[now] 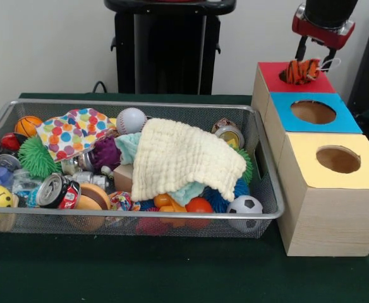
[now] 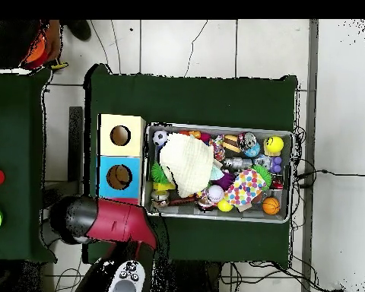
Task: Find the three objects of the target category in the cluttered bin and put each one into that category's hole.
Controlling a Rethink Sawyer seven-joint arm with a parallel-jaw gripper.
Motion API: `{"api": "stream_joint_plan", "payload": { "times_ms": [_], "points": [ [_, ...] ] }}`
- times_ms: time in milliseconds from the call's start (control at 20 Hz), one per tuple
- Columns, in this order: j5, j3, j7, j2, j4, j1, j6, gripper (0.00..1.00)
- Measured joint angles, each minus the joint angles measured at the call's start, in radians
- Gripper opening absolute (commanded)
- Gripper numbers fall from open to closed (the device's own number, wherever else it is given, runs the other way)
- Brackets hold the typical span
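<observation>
My gripper (image 1: 314, 58) hangs open over the red-topped box (image 1: 296, 78) at the far right, its fingers either side of an orange-and-black striped toy (image 1: 301, 71) that sits in the red box's hole. In the wire bin (image 1: 134, 216) a cream waffle cloth (image 1: 184, 158) drapes over the middle. A polka-dot cloth (image 1: 74, 131) lies at the back left and a teal cloth (image 1: 129, 146) peeks out between them. In the overhead view the arm (image 2: 109, 220) hides the red box and the gripper; the cream cloth (image 2: 187, 163) and polka-dot cloth (image 2: 248, 186) show.
A blue-topped box (image 1: 314, 112) and a yellow-topped box (image 1: 336, 161) stand in a row with the red one, right of the bin. The bin also holds balls, cans and spiky toys: a baseball (image 1: 131, 120), a soccer ball (image 1: 244, 206), a soda can (image 1: 53, 190).
</observation>
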Motion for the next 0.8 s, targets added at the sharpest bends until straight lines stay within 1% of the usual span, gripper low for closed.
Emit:
{"api": "stream_joint_plan", "payload": {
  "times_ms": [200, 300, 800],
  "points": [
    [0.015, 0.003, 0.0, 0.019, 0.023, 0.011, -0.045, 1.0],
    [0.028, 0.006, 0.0, 0.015, 0.03, 0.012, -0.061, 1.0],
    [0.076, 0.007, 0.0, 0.004, 0.068, 0.011, -0.096, 1.0]
  ]
}}
